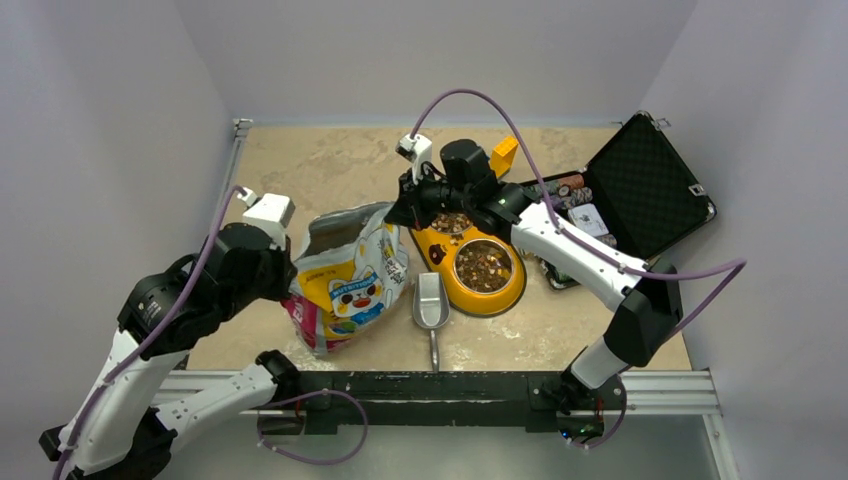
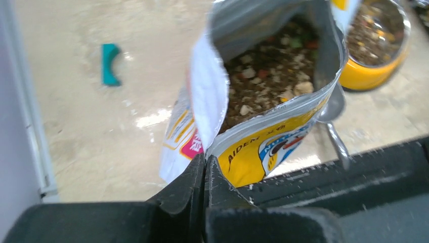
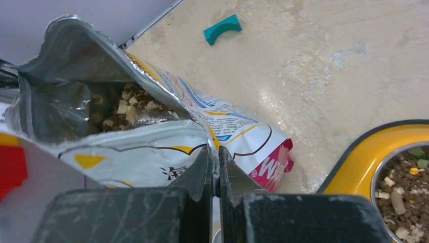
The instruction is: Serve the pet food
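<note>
Left claw (image 2: 205, 169) and right claw (image 3: 217, 169) were each clamped on the bag (image 2: 253, 147) rim; pet food (image 2: 263, 76) sat inside, just ahead of both. Risk: uneven pull could tip bag, spilling onto counter (image 2: 101, 126).

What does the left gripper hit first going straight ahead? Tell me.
The pet food bag: the left gripper seems shut on its edge, so driving on would press into that bag, though depth is unclear.

The left arm (image 1: 165, 310) and right arm (image 1: 575, 250) are built of white links and black joints, purple cables (image 1: 480, 94) are looped behind the left gripper (image 2: 205, 171) and right gripper (image 3: 217, 167), and the black fingers (image 2: 182, 188) are flecked with pale dust.
</note>
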`<action>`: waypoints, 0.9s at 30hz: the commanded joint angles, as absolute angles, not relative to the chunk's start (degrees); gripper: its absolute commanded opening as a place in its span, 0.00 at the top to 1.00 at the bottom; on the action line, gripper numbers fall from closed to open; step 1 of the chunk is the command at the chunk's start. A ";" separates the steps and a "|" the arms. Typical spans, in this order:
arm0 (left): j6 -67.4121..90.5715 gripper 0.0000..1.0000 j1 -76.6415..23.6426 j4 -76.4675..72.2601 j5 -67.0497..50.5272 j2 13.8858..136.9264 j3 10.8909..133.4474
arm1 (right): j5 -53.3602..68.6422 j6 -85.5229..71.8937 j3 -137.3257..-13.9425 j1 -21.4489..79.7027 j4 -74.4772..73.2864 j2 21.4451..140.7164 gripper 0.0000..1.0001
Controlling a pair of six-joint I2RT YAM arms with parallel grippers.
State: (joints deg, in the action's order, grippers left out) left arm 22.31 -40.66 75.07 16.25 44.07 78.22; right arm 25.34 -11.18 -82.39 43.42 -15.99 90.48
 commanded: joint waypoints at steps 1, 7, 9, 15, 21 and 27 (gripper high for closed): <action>28.55 1.00 -40.29 81.95 41.75 42.54 84.58 | 12.40 -14.03 -82.56 39.82 -12.07 85.92 1.00; 21.77 1.00 -40.31 75.76 49.79 42.08 84.64 | 11.61 -15.51 -77.78 39.46 -12.15 81.71 1.00; 19.87 1.00 -40.22 73.43 52.57 42.26 82.60 | 12.38 -16.00 -76.22 39.46 -12.50 79.84 1.00; 19.95 1.00 -38.44 72.19 51.12 41.75 82.36 | 18.61 -11.93 -72.90 39.48 -15.96 74.68 1.00; 21.90 1.00 -38.38 76.07 42.50 41.72 82.58 | 24.21 -0.45 -73.09 39.93 -24.36 73.64 1.00; 38.80 0.75 -38.34 87.26 29.88 42.06 85.06 | 23.47 -3.01 -73.91 41.45 -24.60 73.09 1.00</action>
State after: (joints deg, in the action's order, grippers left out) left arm 30.22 -40.16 79.61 28.29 45.41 79.99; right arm 28.12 -5.54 -71.90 42.92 -20.49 77.17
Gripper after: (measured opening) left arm 0.156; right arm 0.028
